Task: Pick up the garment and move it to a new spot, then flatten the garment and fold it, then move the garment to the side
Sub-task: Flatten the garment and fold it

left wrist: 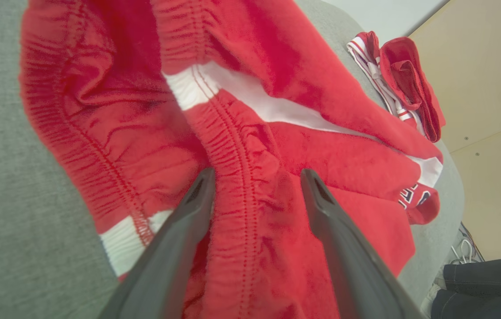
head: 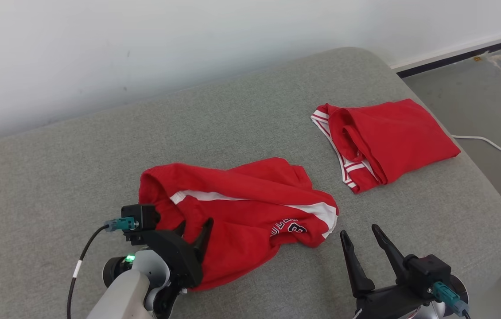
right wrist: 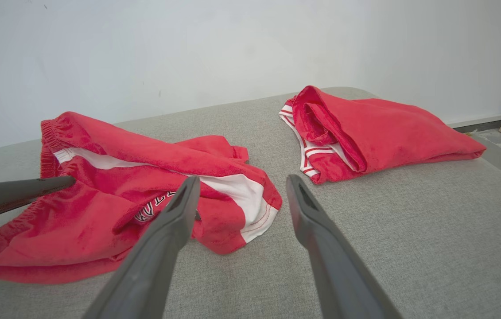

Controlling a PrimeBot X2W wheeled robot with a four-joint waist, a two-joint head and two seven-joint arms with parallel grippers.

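Bright even light, soft shadows, sharp

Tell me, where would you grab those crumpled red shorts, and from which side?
Probably the gathered elastic waistband at the left end of the crumpled shorts, coming down from above on the robot's near side. There the cloth bunches into a raised ridge, thick enough to pinch, and the open left gripper has a finger on either side of it.

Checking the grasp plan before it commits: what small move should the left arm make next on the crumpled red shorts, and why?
Probably close the left gripper on the waistband. Its jaws stand open with the gathered elastic ridge of the crumpled shorts running between them, so a pinch there should catch cloth. The right gripper, also open, hovers by the hem end.
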